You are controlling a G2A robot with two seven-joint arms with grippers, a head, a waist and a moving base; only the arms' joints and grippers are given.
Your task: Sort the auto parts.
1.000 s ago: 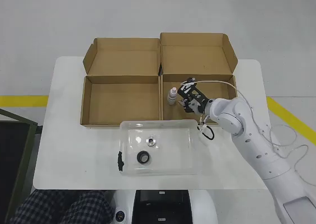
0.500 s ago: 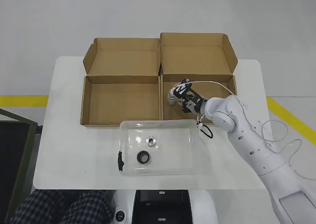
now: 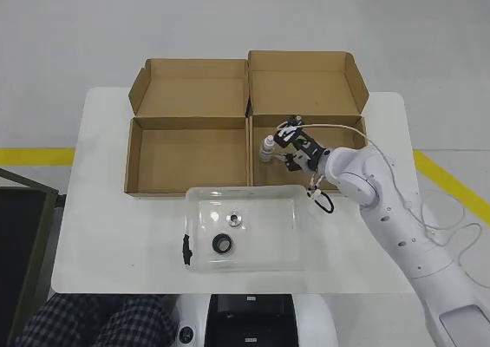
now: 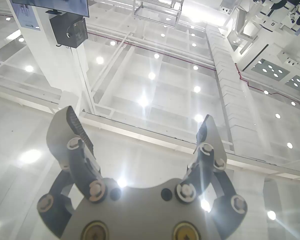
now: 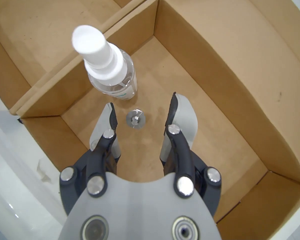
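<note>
The small metal part (image 5: 136,119) — a silvery disc with a raised hub — lies flat on the floor of the right cardboard box (image 5: 202,51), near that box's corner beside the left cardboard box (image 5: 40,26); we see it between the two fingers of the right gripper (image 5: 143,103), with bare cardboard on either side of it. The jaws stand spread apart and grasp nothing; neither finger touches the part.

Just beside the part stands a clear spray bottle (image 5: 110,73) with a white cap, upright, close to the wall shared by the two boxes; it is apart from the gripper's nearer finger. A scrap of teal print shows on the bottle, too small for us to read.

From above, the right gripper (image 3: 290,143) hangs over the right cardboard box (image 3: 266,176), next to the bottle (image 3: 267,147); the left cardboard box (image 3: 188,160) lies alongside, both with lids folded back. Nearer the robot on the white table (image 3: 106,217) sits a clear plastic tray (image 3: 271,243); in it lie a second metal part (image 3: 235,218) and a black ring (image 3: 222,245), apart from each other; a slim black piece (image 3: 187,250) shows at the tray's edge.

The left gripper (image 4: 138,114) points up at a ceiling — jaws wide apart, nothing between them.
</note>
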